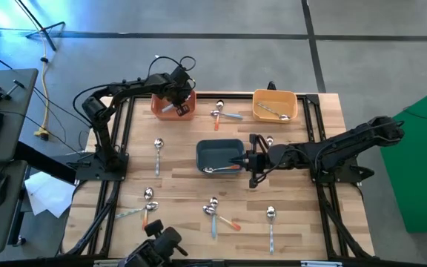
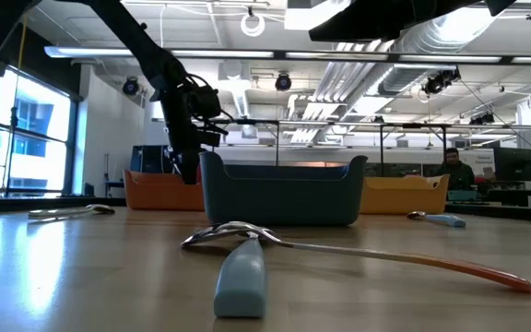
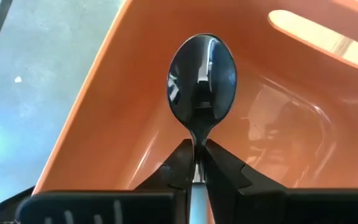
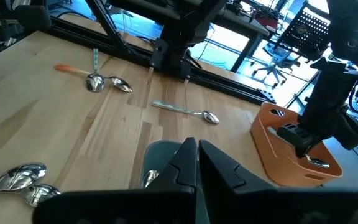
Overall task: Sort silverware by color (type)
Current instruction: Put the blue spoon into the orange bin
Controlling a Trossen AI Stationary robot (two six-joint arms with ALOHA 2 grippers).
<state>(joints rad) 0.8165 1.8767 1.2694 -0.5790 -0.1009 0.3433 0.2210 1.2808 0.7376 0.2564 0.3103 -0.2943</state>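
Left wrist view showed the left hand (image 3: 197, 165) pinching a spoon (image 3: 202, 78) by its thin, slick neck above the orange bin (image 3: 135, 118) near the worktop's far edge; the right hand (image 4: 194, 163), closed, hovered over the blue bin (image 1: 219, 156).

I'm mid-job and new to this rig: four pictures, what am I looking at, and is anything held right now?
Two dark robot arms work at a wooden table. One picture looks straight down, one looks level from the tabletop, and two come from cameras on the wrists.

The left gripper hangs over the orange bin, its jaws shut on a spoon whose bowl points into the bin.

The right gripper sits at the edge of the dark blue bin, jaws together; I can't tell whether they hold anything.

A yellow bin stands at the far edge with a spoon inside. Loose spoons lie scattered on the wood, such as one near the middle of the left side.
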